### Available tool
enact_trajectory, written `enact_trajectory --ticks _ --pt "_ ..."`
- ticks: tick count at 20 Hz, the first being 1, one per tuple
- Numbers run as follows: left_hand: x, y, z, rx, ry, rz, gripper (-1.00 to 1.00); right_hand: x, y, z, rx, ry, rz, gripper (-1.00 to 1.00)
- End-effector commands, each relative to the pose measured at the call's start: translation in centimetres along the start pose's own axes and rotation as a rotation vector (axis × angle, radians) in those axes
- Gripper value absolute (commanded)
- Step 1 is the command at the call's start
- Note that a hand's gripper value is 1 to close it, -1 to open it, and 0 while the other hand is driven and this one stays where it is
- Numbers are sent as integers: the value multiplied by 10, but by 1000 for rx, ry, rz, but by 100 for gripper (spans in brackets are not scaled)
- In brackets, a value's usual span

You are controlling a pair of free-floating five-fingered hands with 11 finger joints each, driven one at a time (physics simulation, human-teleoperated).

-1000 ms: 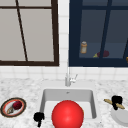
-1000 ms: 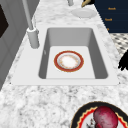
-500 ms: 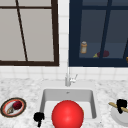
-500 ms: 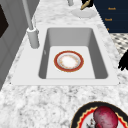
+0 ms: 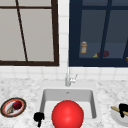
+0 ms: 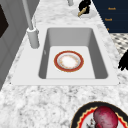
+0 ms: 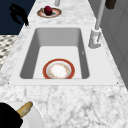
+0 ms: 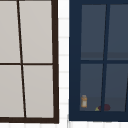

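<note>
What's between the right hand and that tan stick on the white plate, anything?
Nothing visible stands between them. The right hand lies across the tan stick on the white plate, right of the sink. In the right side view the stick juts out from under the hand. The left hand hovers at the sink's front left corner.

Bowl [image 5: 67, 114] in sink [image 5: 93, 105], plates [image 5: 13, 107] flanking it.

Front and both side cameras on one sink [image 5: 93, 105]
</note>
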Motion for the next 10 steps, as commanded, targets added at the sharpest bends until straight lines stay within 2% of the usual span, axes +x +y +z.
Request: enact_trajectory --ticks 1,3,7,10 --pt "0 0 0 0 0 0 0 -7 16 -28 -29 -39 6 100" --pt "0 0 0 0 0 0 0 -13 14 -38 1 -68 -12 100" --pt "0 0 0 0 0 0 0 -15 -7 -57 161 -119 -44 100" --pt "0 0 0 0 0 0 0 -16 -16 -67 282 -186 -23 100"
